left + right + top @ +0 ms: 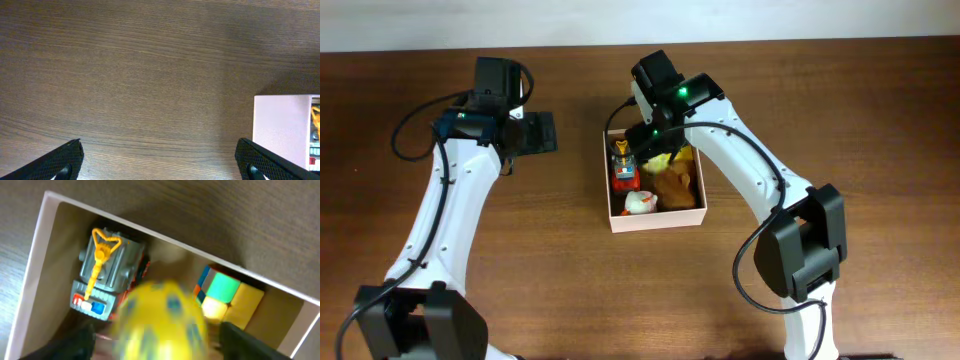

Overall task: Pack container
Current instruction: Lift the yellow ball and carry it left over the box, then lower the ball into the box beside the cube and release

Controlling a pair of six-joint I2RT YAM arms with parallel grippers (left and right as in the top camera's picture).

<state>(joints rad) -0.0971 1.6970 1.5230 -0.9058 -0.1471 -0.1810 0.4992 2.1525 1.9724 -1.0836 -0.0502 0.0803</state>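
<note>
My right pincer (157, 334) hangs low over the container (32, 265). Its two fingers (82, 337) sit at the lower left and lower right of the right wrist view, spread apart. Between them is a yellow ball (160, 312) that touches neither finger as far as I can see. The ball is blurred, so I judge it is loose and dropping into the box. I hold the pincer straight above the free part of the floor so the ball lands inside the walls.

Behind the ball, at the left of this view, a grey toy vehicle (107, 270) with a yellow hook lies along the white wall. At the right, a coloured cube (227, 295) sits in the far corner. They are pushed to the sides, I think, to leave room for more.

From above, the container is at the middle of the table (840, 90). A white round toy (640, 203) and a brown soft toy (675, 185) lie in its lower part.

My left pincer (160, 160) is open and holds nothing. It waits over bare wood with the box at its right edge, I think to keep out of the way.

I count one container, two pincers and five toys, one of each kind.
</note>
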